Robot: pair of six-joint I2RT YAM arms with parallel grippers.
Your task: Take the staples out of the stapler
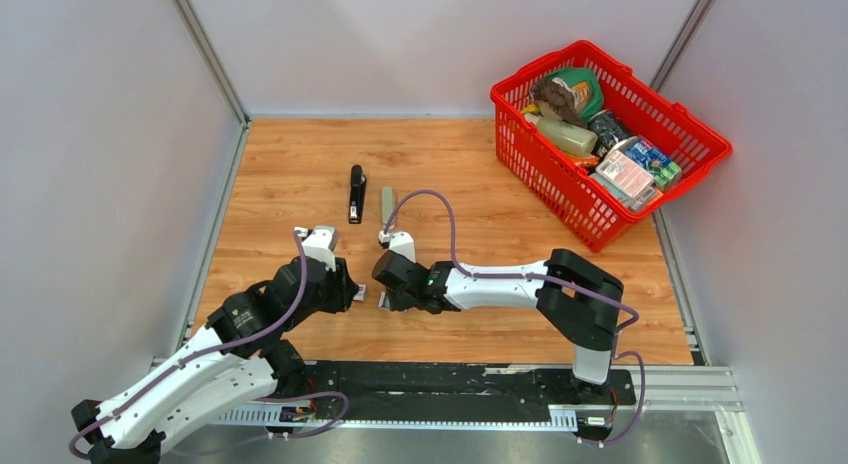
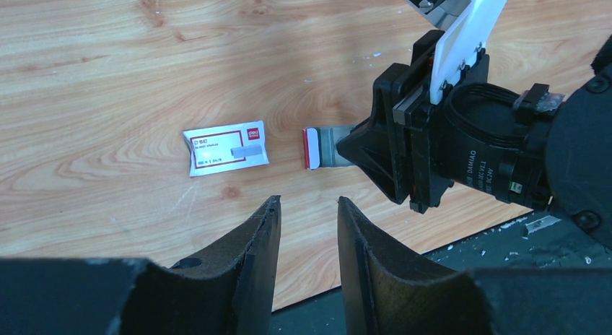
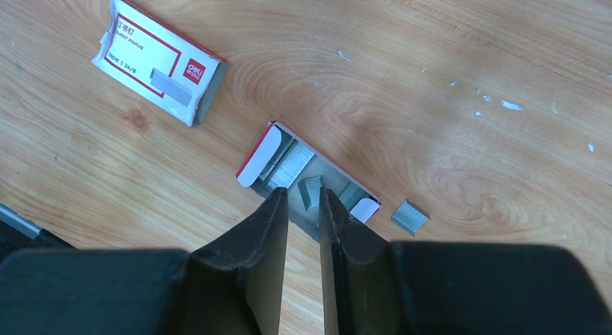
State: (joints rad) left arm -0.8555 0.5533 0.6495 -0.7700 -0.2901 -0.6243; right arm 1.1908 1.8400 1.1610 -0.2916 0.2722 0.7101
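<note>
The black stapler [image 1: 356, 192] lies on the wooden table, far from both grippers and out of both wrist views. My right gripper [image 3: 303, 194] is narrowly open, its tips on either side of a short staple strip [image 3: 311, 190] that stands tilted in an open red-and-white tray [image 3: 254, 159] of staples. Another short strip of staples [image 3: 410, 214] lies loose on the table just right of the tray. My left gripper [image 2: 307, 205] is open and empty, a little short of the tray [image 2: 321, 147]. The right gripper [image 1: 385, 284] faces the left gripper [image 1: 350, 289] at the table's front.
A small white-and-red box sleeve [image 2: 227, 148] lies left of the tray; it also shows in the right wrist view [image 3: 162, 61]. A pale grey bar [image 1: 387, 204] lies beside the stapler. A red basket [image 1: 560, 199] of groceries stands at the back right.
</note>
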